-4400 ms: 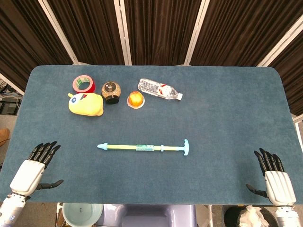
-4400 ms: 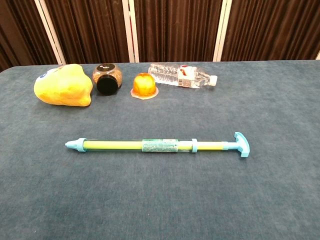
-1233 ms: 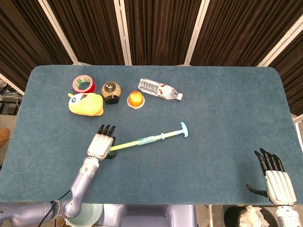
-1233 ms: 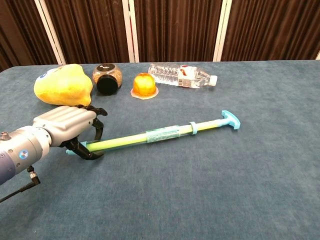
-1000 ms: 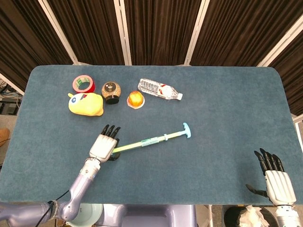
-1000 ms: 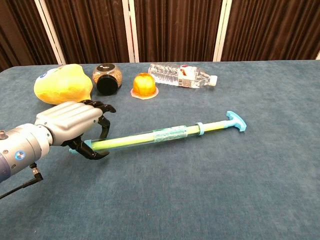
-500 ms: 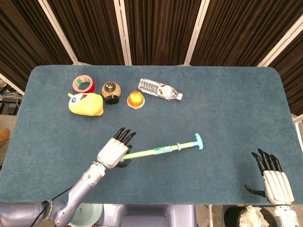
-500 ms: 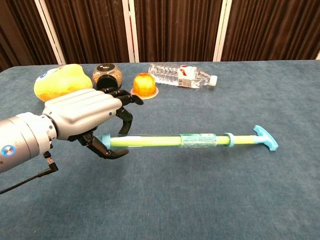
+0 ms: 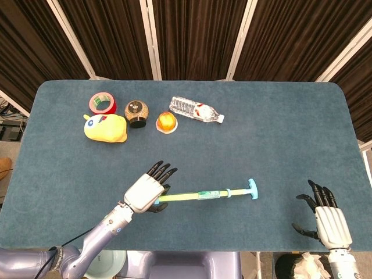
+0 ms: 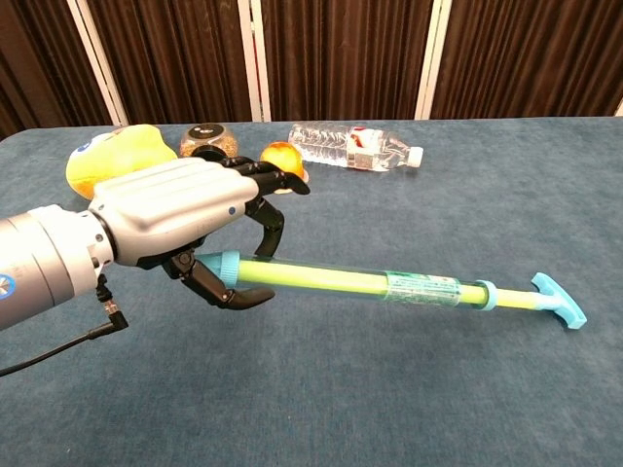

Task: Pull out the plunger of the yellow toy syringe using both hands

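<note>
The yellow toy syringe (image 9: 200,195) (image 10: 389,286) has a clear barrel, a yellow plunger rod and a light-blue T-handle (image 9: 252,190) (image 10: 561,302) pointing right. My left hand (image 9: 148,190) (image 10: 180,219) grips the barrel near its blue nozzle end and holds that end lifted off the table, the syringe sloping down to its handle end on the table. My right hand (image 9: 326,218) hovers at the table's front right corner, fingers spread, holding nothing, well right of the handle. It is out of the chest view.
At the back left of the blue table (image 9: 279,133) sit a red tape roll (image 9: 102,103), a yellow plush toy (image 9: 105,127), a dark-lidded jar (image 9: 136,113), an orange jelly cup (image 9: 166,122) and a lying water bottle (image 9: 196,110).
My left hand has gripped the syringe, lifted its nozzle end and moved it to the right. My right hand has barely moved.
</note>
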`<action>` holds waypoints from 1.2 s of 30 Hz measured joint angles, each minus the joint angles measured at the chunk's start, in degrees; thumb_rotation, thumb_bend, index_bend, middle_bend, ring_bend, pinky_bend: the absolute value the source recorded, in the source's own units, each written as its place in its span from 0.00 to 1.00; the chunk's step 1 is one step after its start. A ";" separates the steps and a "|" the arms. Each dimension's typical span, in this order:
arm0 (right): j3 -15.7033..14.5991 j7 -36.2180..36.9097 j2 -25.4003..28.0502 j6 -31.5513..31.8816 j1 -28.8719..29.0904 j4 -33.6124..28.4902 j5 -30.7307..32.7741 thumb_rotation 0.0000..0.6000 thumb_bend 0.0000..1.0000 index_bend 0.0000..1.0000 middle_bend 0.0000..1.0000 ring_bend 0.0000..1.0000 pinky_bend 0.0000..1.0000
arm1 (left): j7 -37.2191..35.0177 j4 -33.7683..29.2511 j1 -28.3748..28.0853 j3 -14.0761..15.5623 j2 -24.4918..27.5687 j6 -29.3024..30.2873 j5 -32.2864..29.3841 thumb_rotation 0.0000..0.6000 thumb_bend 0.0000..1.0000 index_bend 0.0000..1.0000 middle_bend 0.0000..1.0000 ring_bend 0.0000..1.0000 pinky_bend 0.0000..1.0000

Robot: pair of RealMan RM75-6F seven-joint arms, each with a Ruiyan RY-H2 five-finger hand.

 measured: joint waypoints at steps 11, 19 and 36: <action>3.68 -7.72 -5.04 -5.12 3.43 -4.96 8.68 1.00 0.25 0.43 0.06 0.00 0.00 | 1.06 -3.00 -1.42 -1.45 1.09 -0.68 -0.53 1.00 0.36 0.59 0.06 0.00 0.03; 5.75 -14.25 -12.06 -7.63 5.72 -4.90 16.42 1.00 0.26 0.43 0.06 0.00 0.00 | 2.09 -4.36 -2.01 -1.88 1.47 -0.66 -0.92 1.00 0.36 0.59 0.06 0.00 0.03; 9.33 -21.98 -22.21 -7.99 9.77 -1.83 24.05 1.00 0.29 0.44 0.06 0.00 0.00 | 1.54 -6.17 -2.85 -2.99 2.33 -0.46 -2.28 1.00 0.36 0.61 0.06 0.00 0.03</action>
